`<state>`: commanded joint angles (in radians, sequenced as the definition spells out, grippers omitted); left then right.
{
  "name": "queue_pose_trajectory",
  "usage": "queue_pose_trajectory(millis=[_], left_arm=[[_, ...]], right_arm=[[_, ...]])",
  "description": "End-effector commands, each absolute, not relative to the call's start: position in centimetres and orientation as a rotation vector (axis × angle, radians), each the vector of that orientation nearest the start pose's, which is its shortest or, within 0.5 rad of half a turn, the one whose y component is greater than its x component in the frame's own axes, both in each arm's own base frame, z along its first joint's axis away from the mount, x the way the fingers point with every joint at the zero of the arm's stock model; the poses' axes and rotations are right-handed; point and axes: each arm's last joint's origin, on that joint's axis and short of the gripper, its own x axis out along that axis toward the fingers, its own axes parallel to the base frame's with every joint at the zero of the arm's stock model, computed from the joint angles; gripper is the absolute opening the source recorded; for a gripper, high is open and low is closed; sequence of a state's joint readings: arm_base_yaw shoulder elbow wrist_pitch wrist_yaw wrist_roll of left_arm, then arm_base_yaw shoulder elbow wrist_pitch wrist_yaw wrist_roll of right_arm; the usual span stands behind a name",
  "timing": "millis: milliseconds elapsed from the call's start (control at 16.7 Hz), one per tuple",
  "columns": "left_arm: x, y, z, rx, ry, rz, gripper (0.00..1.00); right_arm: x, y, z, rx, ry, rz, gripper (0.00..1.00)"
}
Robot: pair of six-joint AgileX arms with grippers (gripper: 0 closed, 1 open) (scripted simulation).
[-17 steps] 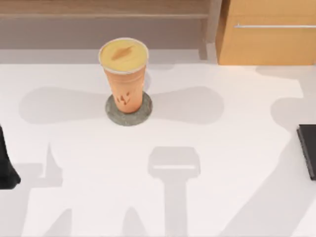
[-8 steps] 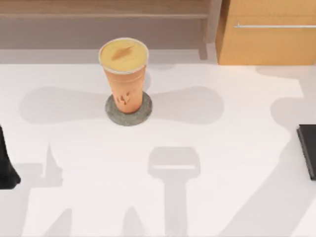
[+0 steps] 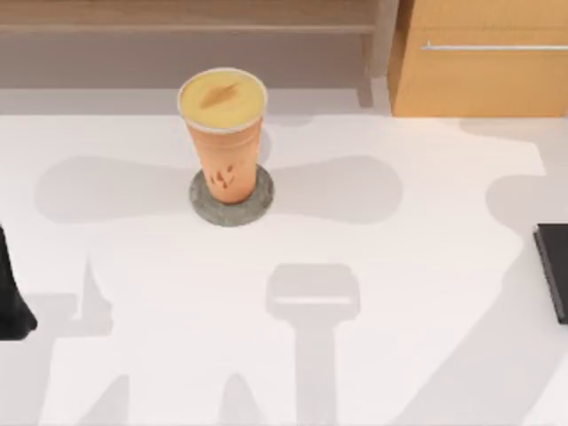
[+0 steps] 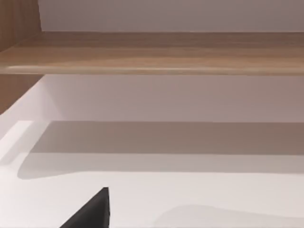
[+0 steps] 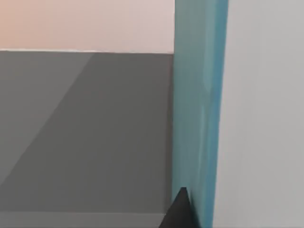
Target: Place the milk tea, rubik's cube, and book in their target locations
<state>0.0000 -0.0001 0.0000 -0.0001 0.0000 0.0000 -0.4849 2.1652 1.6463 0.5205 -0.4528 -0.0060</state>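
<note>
The milk tea [image 3: 223, 135] stands upright on the round grey speckled coaster [image 3: 231, 197], toward the back of the white surface [image 3: 399, 293] and left of its middle. Its flat yellow-tan top faces up and the small dark logo on its side faces the front. At the right edge of the surface lies the flat black slab [image 3: 553, 271], cut off by the frame and well apart from the cup. Behind the surface runs a wooden shelf [image 3: 186, 16], with a wooden cabinet [image 3: 484, 75] bearing a long handle at the back right.

The left arm [image 3: 11, 297] sits at the far left edge of the surface. In its wrist view a dark tip of the left end effector [image 4: 92, 211] pokes in over the white surface; whether its fingers are spread or closed cannot be told.

In the right wrist view the book [image 5: 199, 109] shows as a teal-blue strip just beside a dark tip of the right end effector [image 5: 179, 211]. It may be gripped, but the view is too close to be sure, so its state cannot be told.
</note>
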Motion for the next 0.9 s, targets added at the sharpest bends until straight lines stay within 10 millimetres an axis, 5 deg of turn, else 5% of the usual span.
queue_pose_trajectory(millis=[240, 600, 900], left_arm=[[10.6, -0.1, 16.0, 0.0, 0.0, 0.0, 1.0], [10.6, -0.1, 16.0, 0.0, 0.0, 0.0, 1.0], [10.6, -0.1, 16.0, 0.0, 0.0, 0.0, 1.0]], right_arm=[[45.8, -22.2, 25.7, -0.021, -0.019, -0.012, 0.0], [42.4, -23.4, 31.2, -0.032, -0.154, -0.06, 0.0], [44.4, -22.6, 27.3, -0.015, -0.035, -0.021, 0.0]])
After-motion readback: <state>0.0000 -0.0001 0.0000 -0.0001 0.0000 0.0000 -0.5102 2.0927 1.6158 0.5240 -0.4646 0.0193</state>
